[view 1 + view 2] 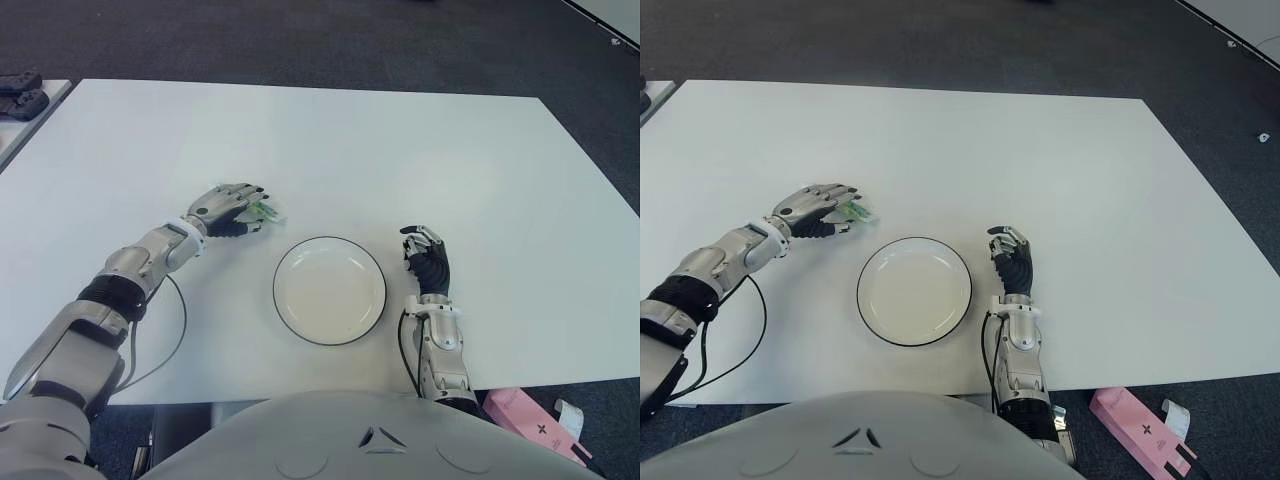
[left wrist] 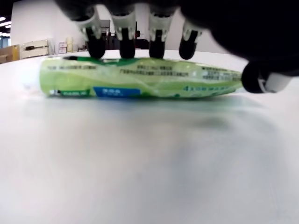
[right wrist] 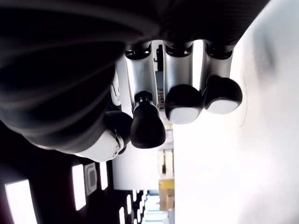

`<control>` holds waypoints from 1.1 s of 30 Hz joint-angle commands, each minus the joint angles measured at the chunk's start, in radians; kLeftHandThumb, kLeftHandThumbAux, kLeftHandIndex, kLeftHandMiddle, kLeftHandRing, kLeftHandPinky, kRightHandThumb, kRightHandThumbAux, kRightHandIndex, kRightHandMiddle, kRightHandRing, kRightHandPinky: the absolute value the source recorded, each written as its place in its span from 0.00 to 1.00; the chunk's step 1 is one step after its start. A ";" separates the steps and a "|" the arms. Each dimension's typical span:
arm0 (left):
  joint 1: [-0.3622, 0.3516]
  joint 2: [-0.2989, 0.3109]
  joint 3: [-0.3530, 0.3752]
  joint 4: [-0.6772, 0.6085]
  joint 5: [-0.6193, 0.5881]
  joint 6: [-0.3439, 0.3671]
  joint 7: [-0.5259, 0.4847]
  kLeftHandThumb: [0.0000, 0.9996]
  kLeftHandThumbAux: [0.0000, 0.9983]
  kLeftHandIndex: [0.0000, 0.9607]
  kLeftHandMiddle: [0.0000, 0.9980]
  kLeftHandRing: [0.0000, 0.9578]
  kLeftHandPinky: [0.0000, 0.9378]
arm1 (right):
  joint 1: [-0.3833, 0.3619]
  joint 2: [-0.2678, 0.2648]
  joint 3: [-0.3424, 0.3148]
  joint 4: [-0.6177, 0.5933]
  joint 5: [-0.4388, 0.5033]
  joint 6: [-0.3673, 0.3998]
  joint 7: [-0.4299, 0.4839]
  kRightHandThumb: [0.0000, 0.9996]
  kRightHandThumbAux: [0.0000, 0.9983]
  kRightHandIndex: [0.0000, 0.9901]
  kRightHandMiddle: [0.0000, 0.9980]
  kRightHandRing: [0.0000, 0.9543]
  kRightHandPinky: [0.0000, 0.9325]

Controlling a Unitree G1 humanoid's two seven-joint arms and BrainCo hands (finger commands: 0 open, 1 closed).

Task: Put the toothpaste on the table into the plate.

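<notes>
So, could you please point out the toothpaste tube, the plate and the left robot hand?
toothpaste tube (image 2: 140,79), left wrist view, middle of its body.
plate (image 1: 329,338), left eye view, near rim.
left robot hand (image 1: 228,207), left eye view, its back.

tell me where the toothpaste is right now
The toothpaste lies flat on the table, left of the plate, under the fingers of the left robot hand, not yet lifted.

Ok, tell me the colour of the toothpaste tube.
The toothpaste tube is light green with a blue label patch, clearest in the left wrist view.
</notes>
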 commanded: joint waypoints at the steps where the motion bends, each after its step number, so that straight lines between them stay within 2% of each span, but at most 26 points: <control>1: -0.018 -0.016 -0.029 0.043 0.021 0.008 0.019 0.51 0.21 0.00 0.00 0.00 0.09 | 0.015 -0.001 -0.002 -0.010 0.004 0.025 0.003 0.70 0.73 0.44 0.92 0.93 0.94; 18: -0.040 -0.010 -0.072 0.093 0.017 0.000 0.031 0.55 0.24 0.00 0.00 0.00 0.13 | 0.013 -0.001 -0.004 -0.005 -0.001 0.024 0.001 0.70 0.73 0.44 0.90 0.92 0.93; 28: -0.073 0.011 -0.121 0.117 0.050 -0.027 -0.001 0.55 0.25 0.00 0.03 0.06 0.17 | 0.005 0.000 -0.004 0.006 -0.002 0.010 0.000 0.70 0.73 0.44 0.92 0.93 0.94; 33: -0.096 0.023 -0.156 0.139 0.069 -0.051 -0.018 0.56 0.26 0.00 0.08 0.10 0.19 | 0.002 0.001 -0.004 0.010 -0.002 0.005 0.001 0.70 0.73 0.44 0.92 0.93 0.94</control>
